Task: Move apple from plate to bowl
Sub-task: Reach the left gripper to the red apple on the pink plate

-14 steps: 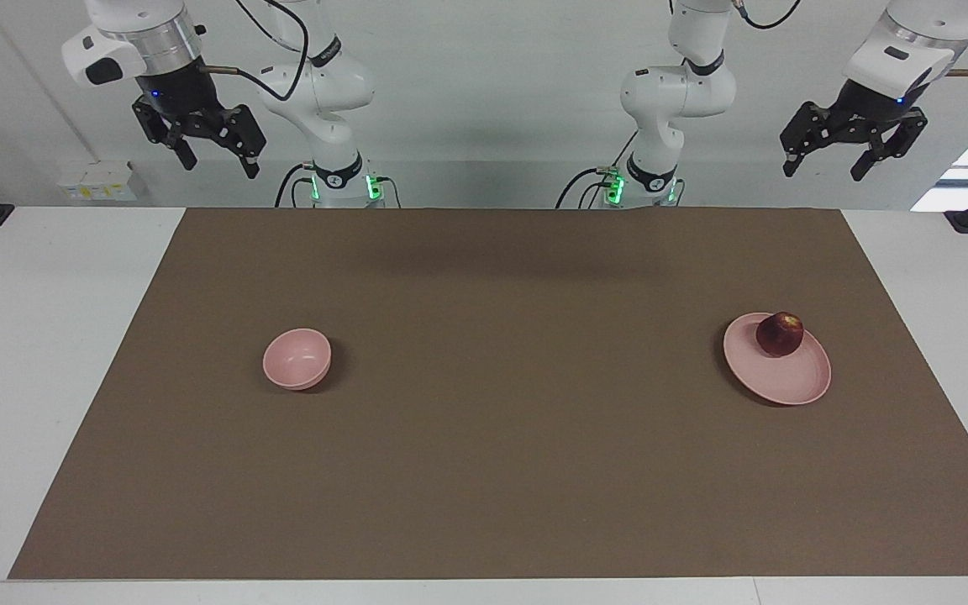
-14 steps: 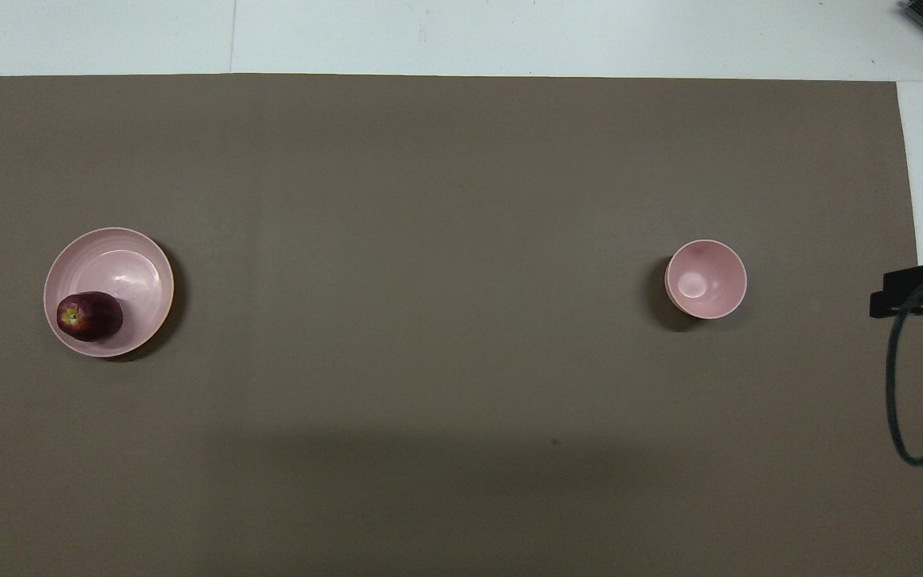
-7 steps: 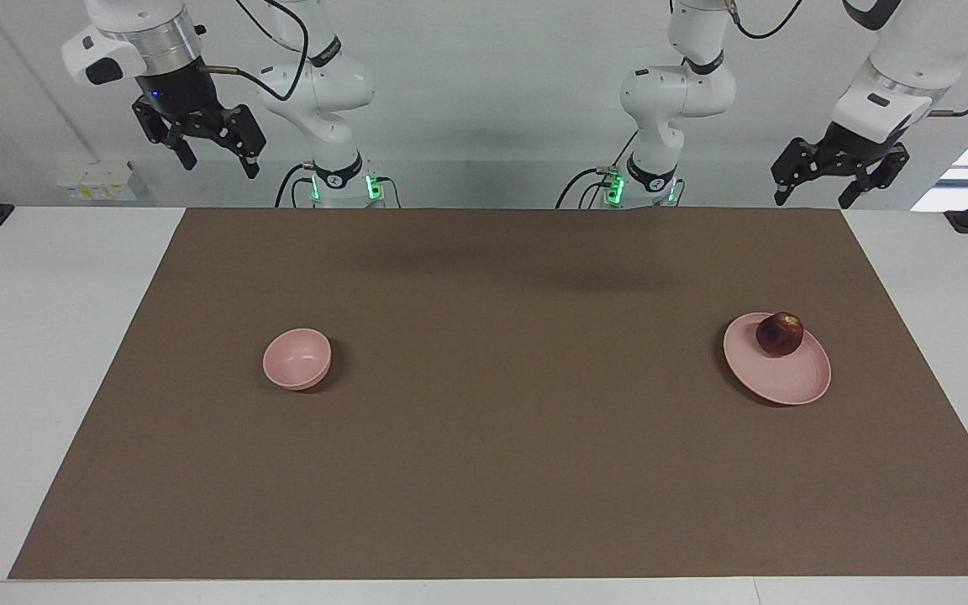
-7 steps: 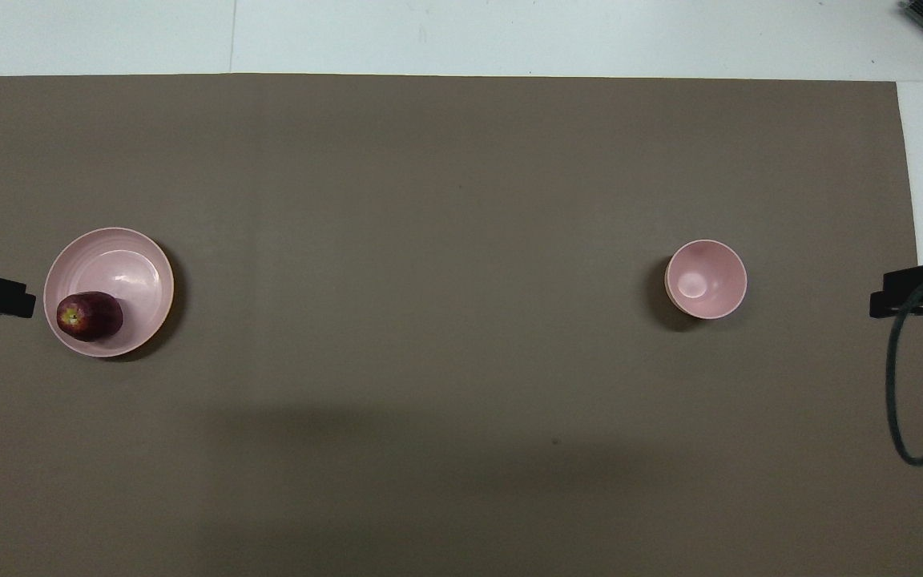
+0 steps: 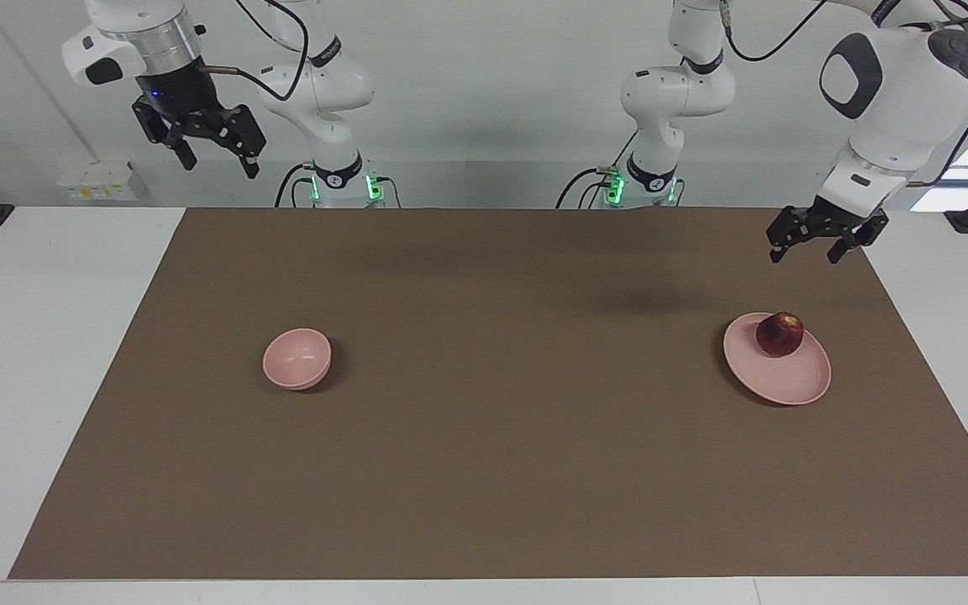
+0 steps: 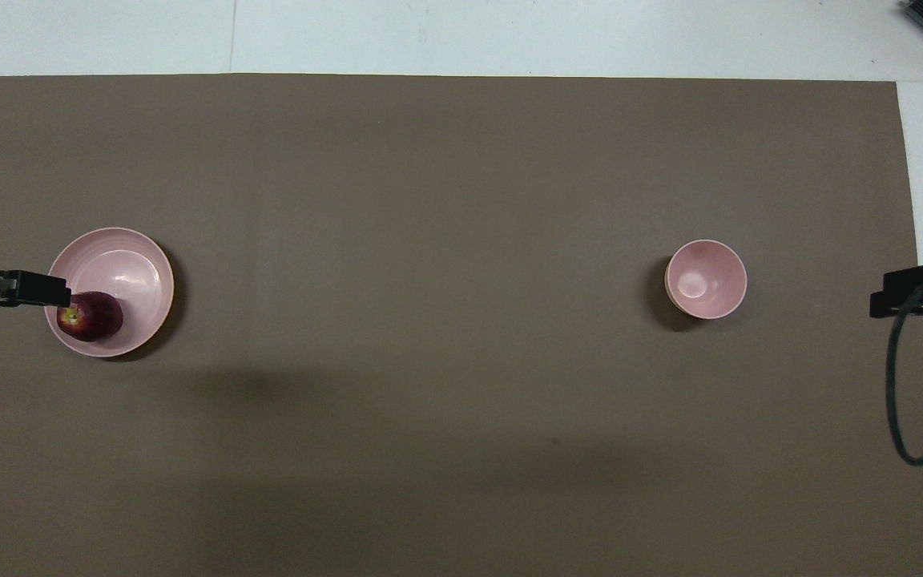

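The apple [image 5: 779,334] sits on the plate [image 5: 778,382], close to the rim on the robots' side, toward the left arm's end of the desk. The bowl [image 5: 297,359] is well apart from it, toward the right arm's end.

The left gripper [image 5: 815,244] hangs in the air near the plate, its jaws spread and holding nothing. The right gripper [image 5: 202,144] waits up high, jaws spread too.

I think 3 things could go wrong. The apple is round, so a bump could roll it off the plate. A weak squeeze could drop it on the long trip. The bowl is small, so a bad aim could miss it.
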`<action>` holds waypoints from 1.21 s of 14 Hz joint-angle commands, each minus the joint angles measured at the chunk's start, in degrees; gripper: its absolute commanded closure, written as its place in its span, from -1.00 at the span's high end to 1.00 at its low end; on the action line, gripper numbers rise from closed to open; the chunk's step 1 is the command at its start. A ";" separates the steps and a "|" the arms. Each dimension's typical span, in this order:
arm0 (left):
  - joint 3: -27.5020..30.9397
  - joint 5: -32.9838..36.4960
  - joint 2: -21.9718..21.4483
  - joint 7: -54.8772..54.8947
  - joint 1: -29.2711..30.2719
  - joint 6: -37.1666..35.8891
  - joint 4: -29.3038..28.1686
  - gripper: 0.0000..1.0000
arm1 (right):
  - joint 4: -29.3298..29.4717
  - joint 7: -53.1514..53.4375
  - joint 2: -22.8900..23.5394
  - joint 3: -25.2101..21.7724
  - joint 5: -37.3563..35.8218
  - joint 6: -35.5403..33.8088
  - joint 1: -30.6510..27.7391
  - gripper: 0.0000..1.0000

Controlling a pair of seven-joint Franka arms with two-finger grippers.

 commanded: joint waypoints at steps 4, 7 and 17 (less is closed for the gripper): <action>-0.36 -0.11 -0.50 4.21 4.12 11.58 -8.78 1.00 | -0.65 -1.54 -0.74 0.27 1.42 0.95 -0.96 1.00; -0.36 -0.20 3.18 5.19 5.80 15.71 -9.40 1.00 | -0.65 -1.54 -0.74 0.27 1.42 0.95 -0.96 1.00; -0.36 -0.81 9.00 5.28 6.42 32.16 -17.84 1.00 | -0.65 -1.54 -0.74 0.27 1.42 0.95 -0.96 1.00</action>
